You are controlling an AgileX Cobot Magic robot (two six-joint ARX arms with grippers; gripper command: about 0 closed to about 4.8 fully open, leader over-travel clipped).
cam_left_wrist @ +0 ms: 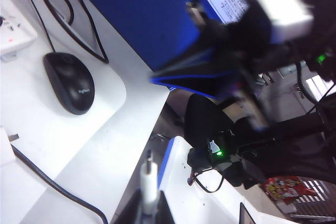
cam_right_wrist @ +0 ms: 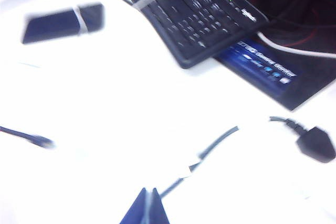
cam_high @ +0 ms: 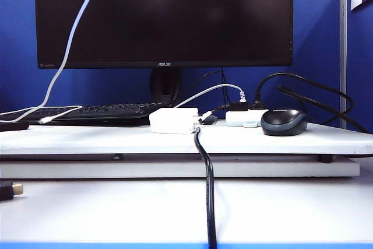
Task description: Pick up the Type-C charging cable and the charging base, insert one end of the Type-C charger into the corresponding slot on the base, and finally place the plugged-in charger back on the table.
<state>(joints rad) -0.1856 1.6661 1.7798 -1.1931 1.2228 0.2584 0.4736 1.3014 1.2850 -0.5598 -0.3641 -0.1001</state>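
Cable dominates the foreground: a thick black cable (cam_high: 208,202) runs from the near edge up onto the table (cam_high: 116,141) and ends just beside the front corner of the charging base (cam_high: 172,121), which lies flat and untouched. That lead is the likeliest snag when the base is lifted. Just to its right sit a smaller white box (cam_high: 245,119) with black plugs and a mouse (cam_high: 284,122), close enough to crowd a grasp from that side. Behind them are the keyboard (cam_high: 105,111) and the monitor (cam_high: 163,16). The Type-C charging cable (cam_high: 69,42) rises from the table near the keyboard and leaves the top of the exterior view. Its connector end is clamped in the left gripper (cam_left_wrist: 148,205), held aloft above the table, with the metal tip poking out past the fingers (probably so it is free to enter the slot). The right gripper (cam_right_wrist: 147,207) hovers over the table near the keyboard, jaws pressed together on nothing. In my judgement the base has yet to be picked up, and those jaws must part first.
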